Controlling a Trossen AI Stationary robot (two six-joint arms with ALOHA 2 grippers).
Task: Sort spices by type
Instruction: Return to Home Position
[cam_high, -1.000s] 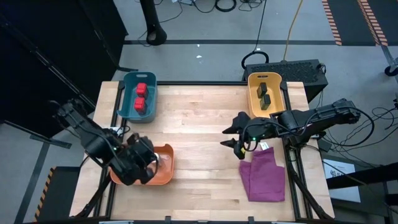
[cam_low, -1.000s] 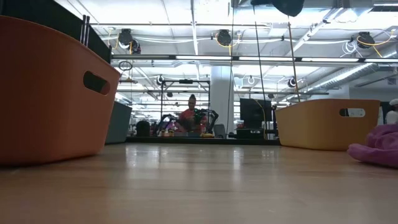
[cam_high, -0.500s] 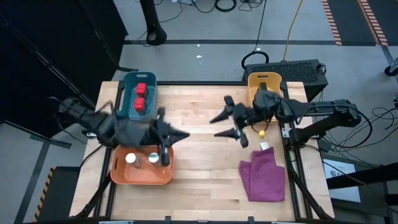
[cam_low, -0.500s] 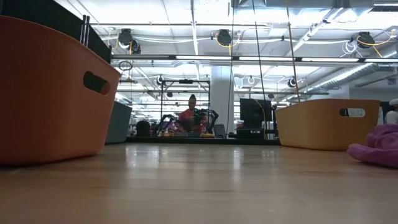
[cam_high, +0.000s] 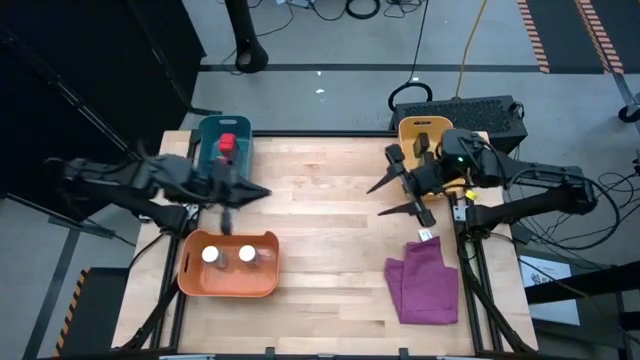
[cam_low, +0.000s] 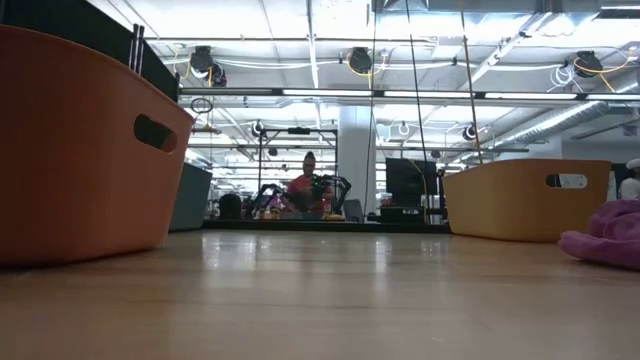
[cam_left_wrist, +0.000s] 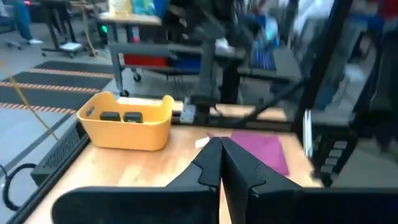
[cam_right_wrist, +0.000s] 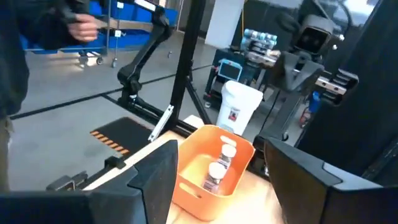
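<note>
A pale wooden bench (cam_high: 320, 215) is set on a grey floor (cam_high: 320, 45), where cables (cam_high: 362, 8) are trailed and black mats (cam_high: 565, 35) edged with orange stripes are laid. Beyond it, a large hall is lit by long ceiling lights (cam_low: 400, 93) and divided by a white column (cam_low: 354, 160); a person (cam_low: 305, 185) is seen far off.

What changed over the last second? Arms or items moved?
Left claw lifted off the orange bin, uncovering both white-lidded jars, and swung toward the blue bin; it is shut, holding nothing. Right claw, open, drew back from mid-table toward the yellow bin. All three bins and the purple cloth stayed put.
</note>
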